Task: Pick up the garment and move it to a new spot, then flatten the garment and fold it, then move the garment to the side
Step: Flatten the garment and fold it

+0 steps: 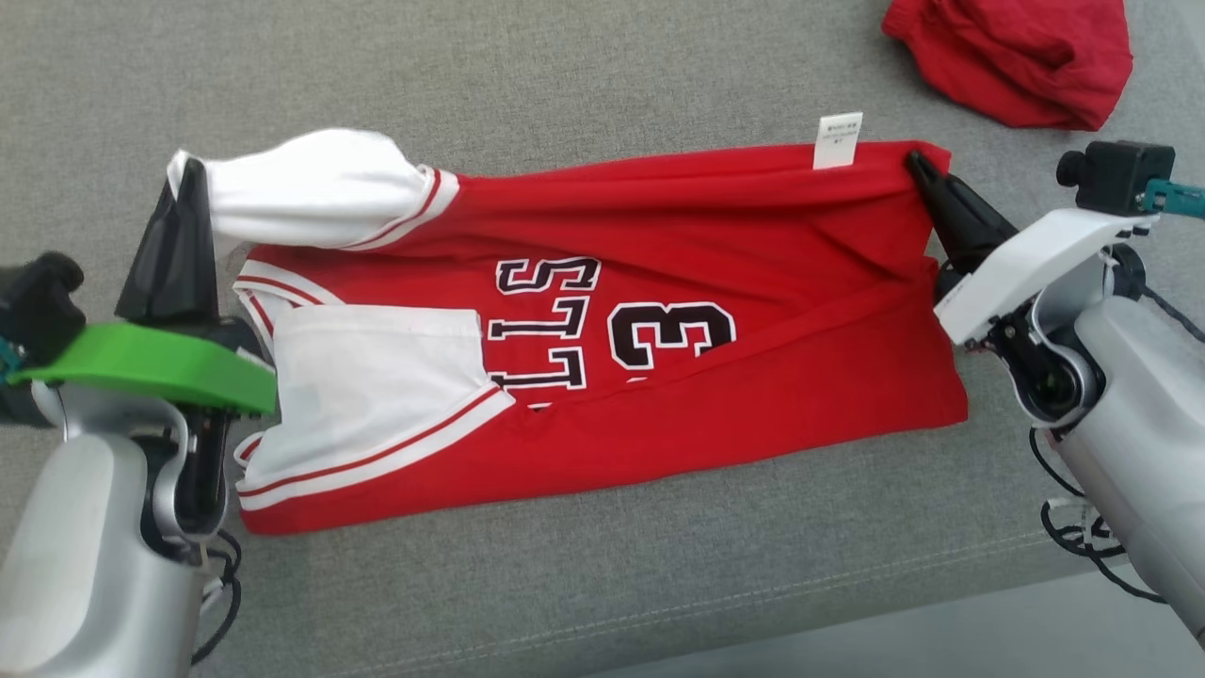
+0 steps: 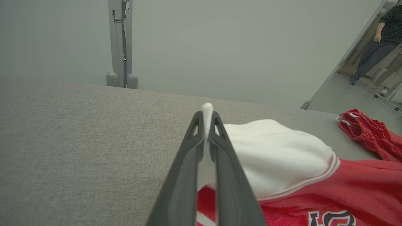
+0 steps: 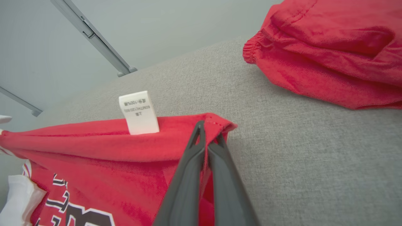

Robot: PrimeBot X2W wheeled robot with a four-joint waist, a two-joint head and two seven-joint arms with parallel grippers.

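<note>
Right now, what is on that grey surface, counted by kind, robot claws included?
Red-and-white jersey: 1
Plain red garment: 1
Grippers pinching the jersey: 2, the left gripper and the right gripper
Total: 4

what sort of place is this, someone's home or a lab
Likely a lab or test room: bare pale wall, a metal stand behind the grey padded surface, a person in the background.
</note>
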